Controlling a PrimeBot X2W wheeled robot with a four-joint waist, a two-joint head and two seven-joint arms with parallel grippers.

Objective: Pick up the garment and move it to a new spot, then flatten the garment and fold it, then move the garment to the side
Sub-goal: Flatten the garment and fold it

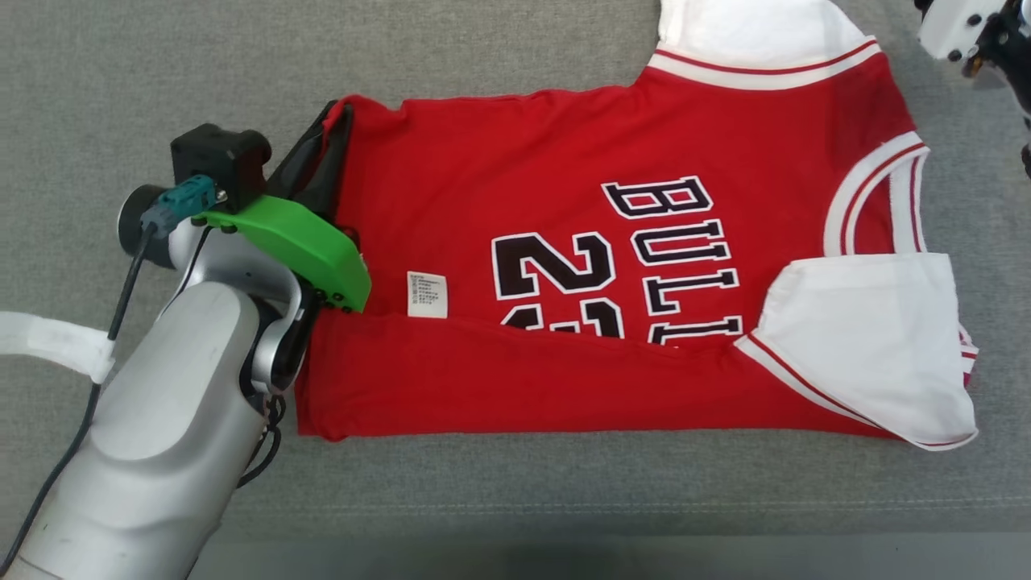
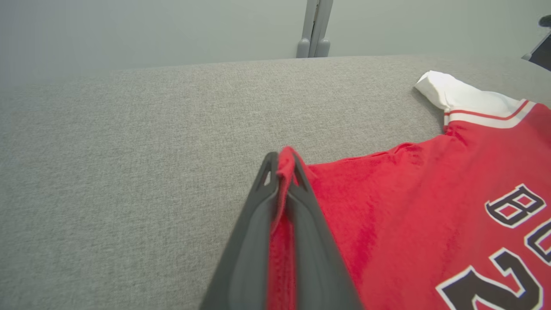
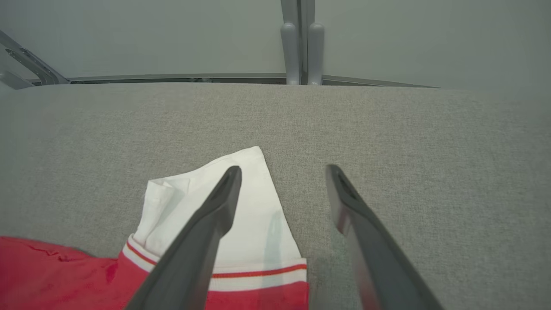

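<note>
The garment (image 1: pixel 523 177) is a red jersey with white sleeves and black lettering, lying on the grey padded surface (image 1: pixel 161 89). Its near long edge is folded up over the lower part of the number. One white sleeve (image 1: pixel 870 338) is folded onto the red body at the right. My left gripper (image 1: pixel 338 113) is shut on the garment's far left hem corner, and red cloth (image 2: pixel 387 206) is pinched between the fingers of my left gripper (image 2: pixel 282 161). My right gripper (image 3: pixel 282 172) hangs open over the other white sleeve (image 3: pixel 258 224), holding nothing. Its wrist (image 1: pixel 958 28) shows at the top right.
Bare grey surface lies left of and beyond the garment (image 2: pixel 129 150). The surface's front edge (image 1: pixel 564 536) runs along the bottom of the head view. A grey upright post (image 3: pixel 301 43) stands against the wall behind the far edge.
</note>
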